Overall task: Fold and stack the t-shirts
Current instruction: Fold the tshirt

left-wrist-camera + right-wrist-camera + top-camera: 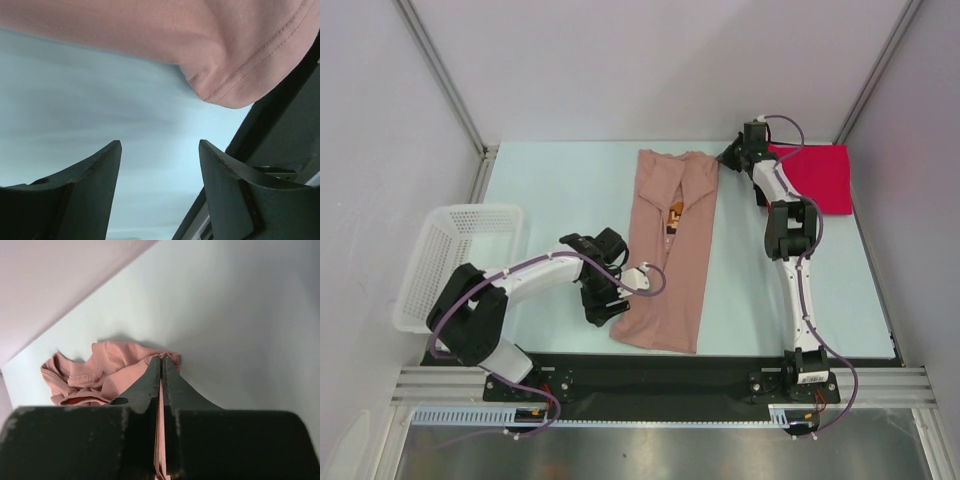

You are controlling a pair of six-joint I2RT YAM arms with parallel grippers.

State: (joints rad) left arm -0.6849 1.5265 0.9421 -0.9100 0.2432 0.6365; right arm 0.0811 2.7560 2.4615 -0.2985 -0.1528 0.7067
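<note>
The dusty-pink t-shirt (672,250) lies lengthwise down the middle of the table, folded into a narrow strip, its print partly showing. My right gripper (728,157) is shut on the shirt's far right corner, and the pink cloth (120,372) is pinched between its fingers (172,385). My left gripper (601,313) is open and empty, low over the table beside the shirt's near left corner (235,75). A folded bright red t-shirt (817,176) lies at the far right. The black t-shirt lies under the red one, its edges peeking out.
A white lattice basket (450,262) stands at the left edge of the table. White walls and metal posts enclose the back and sides. The black mounting rail (660,375) runs along the near edge.
</note>
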